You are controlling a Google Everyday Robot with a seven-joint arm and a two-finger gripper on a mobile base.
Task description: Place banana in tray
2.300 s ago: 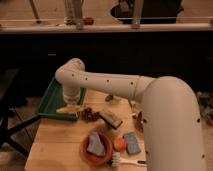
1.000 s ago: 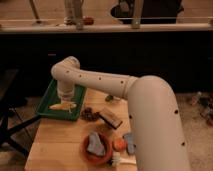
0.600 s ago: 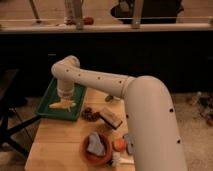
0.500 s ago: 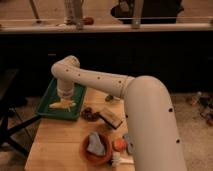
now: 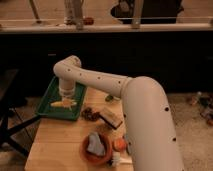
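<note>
Hovering gripper (image 5: 65,99) over tray (image 5: 50,94) | banana (image 5: 62,104) in its fingers | grip state: closed

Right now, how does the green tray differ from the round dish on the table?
The tray is rectangular and dark green; the dish is round and orange-brown. The tray sits at the far left corner of the table; the dish sits near the front edge. The tray has the gripper directly over it, holding the banana; the dish holds a grey-blue object. Both are shallow, open and rest on the wooden table.
</note>
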